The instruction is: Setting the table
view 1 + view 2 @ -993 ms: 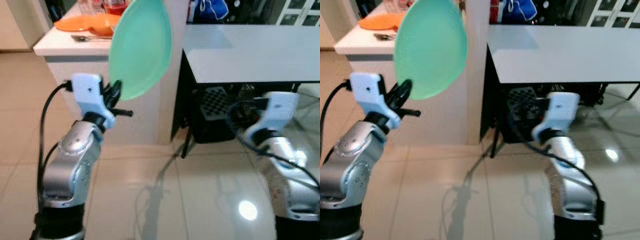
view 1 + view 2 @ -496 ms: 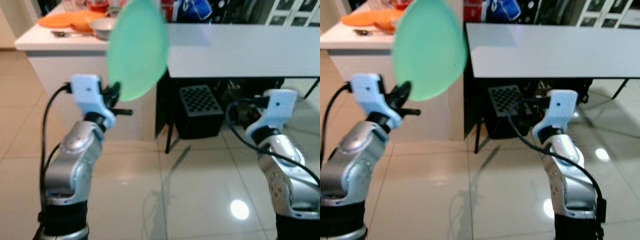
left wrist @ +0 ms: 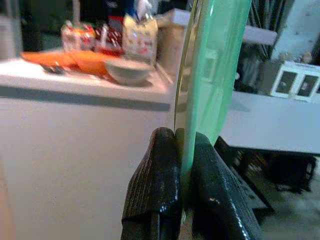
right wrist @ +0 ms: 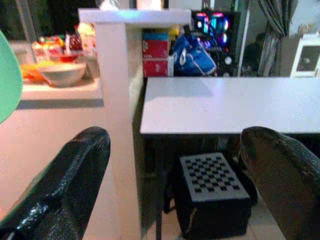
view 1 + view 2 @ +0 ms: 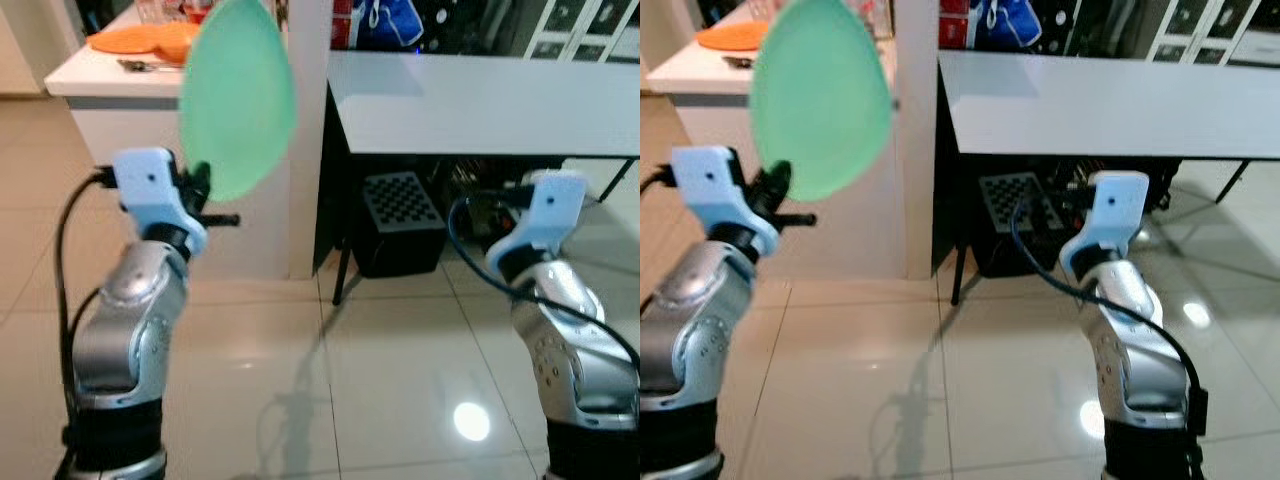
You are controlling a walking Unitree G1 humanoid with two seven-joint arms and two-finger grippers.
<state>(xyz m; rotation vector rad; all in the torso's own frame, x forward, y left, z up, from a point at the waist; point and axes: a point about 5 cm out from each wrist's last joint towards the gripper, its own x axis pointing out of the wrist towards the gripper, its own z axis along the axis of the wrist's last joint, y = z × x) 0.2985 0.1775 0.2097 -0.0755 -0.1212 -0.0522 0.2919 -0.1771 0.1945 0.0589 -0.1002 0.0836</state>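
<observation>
While raised before the white counter: the left gripper is clamping the lower rim of the round pale-green plastic plate, both black fingers pressing it from either side
Plate: standing on edge, upright in the air — held above the tiled floor; near the long white table
Right gripper: facing the table; fingers spread wide, grasping nothing
Counter: carrying an orange plate and a pale bowl

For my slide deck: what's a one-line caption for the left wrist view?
Left tool pinches the rim of an upright green plate, with a white counter of dishes beyond.
</observation>
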